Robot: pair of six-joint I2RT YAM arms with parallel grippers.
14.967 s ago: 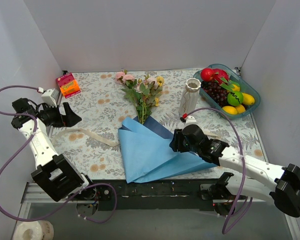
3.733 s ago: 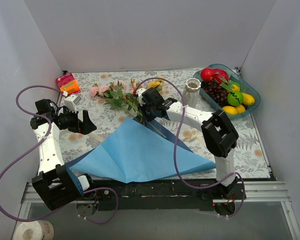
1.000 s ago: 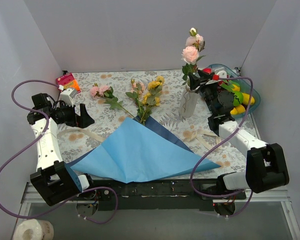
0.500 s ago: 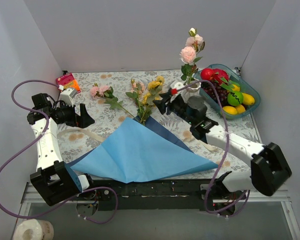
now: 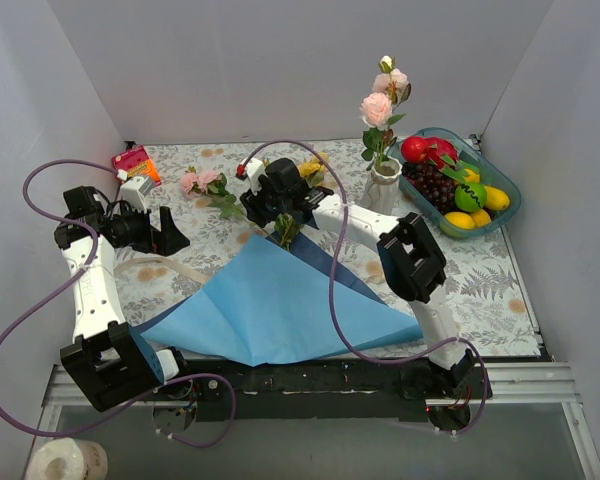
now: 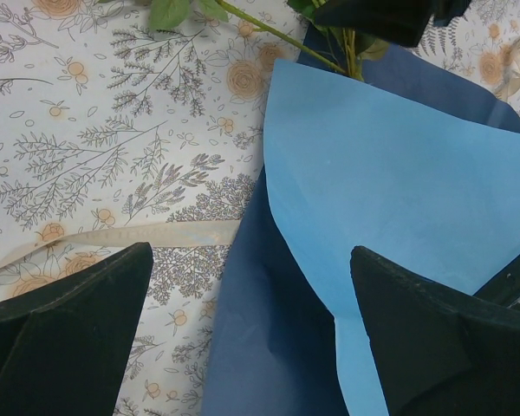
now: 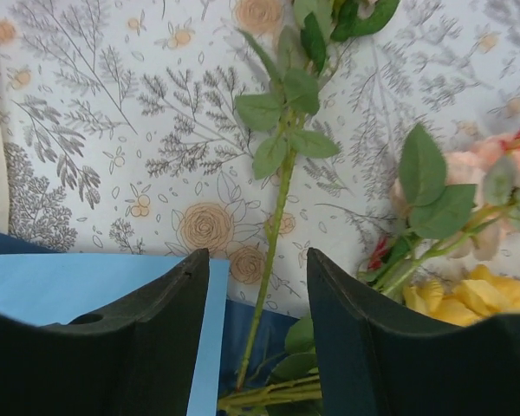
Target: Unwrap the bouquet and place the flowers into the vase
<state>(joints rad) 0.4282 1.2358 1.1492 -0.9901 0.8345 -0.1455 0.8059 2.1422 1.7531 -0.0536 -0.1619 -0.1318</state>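
Parted jaws frame leafy stem (image 7: 273, 227); blue paper (image 7: 69, 288) lower left; yellow bloom (image 7: 470, 296) right.

Wrapping paper (image 5: 280, 310) is lying spread across the near middle of the table (image 5: 480, 290). Loose flowers (image 5: 313, 165) are lying just beyond its far corner, stem ends touching it. One more stem (image 5: 198, 183) is lying to their left. Right gripper (image 5: 270, 212) is hanging over the stems. Left gripper (image 5: 165, 235) is sitting left of the paper. Ribbon (image 5: 170, 268) is lying on the table left of the paper, one end touching its edge. Vase (image 5: 380, 195) is standing right of the loose flowers, holding a sprig (image 5: 380, 105). Fruit basket (image 5: 510, 205) is sitting far right, box (image 5: 135, 168) far left.
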